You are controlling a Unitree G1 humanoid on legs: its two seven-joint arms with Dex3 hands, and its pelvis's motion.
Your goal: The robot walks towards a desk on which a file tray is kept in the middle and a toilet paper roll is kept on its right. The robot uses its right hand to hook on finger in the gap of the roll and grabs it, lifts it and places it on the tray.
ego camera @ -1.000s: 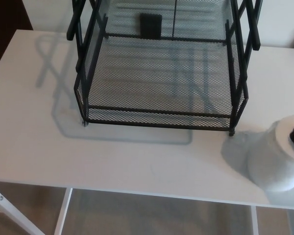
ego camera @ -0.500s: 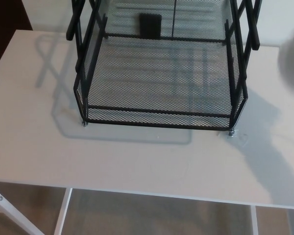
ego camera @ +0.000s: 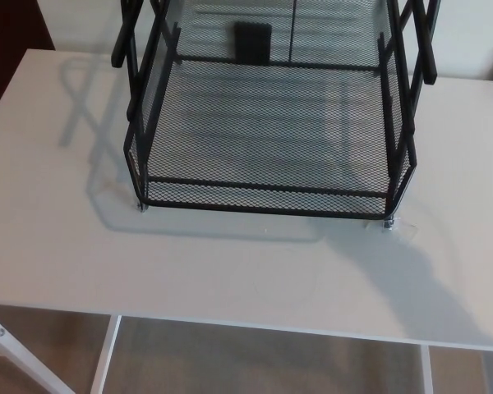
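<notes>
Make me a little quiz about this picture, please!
1. True or false: a toilet paper roll lies inside the black mesh tray.
2. What colour is the desk? A white, B green, C red.
3. Fill in: the dark patch on the desk near the tray's front right corner is a ____.

Key: 1 false; 2 A; 3 shadow.

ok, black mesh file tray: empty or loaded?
Empty: the black wire-mesh file tray shows bare mesh on its visible shelf, nothing on it.
</notes>
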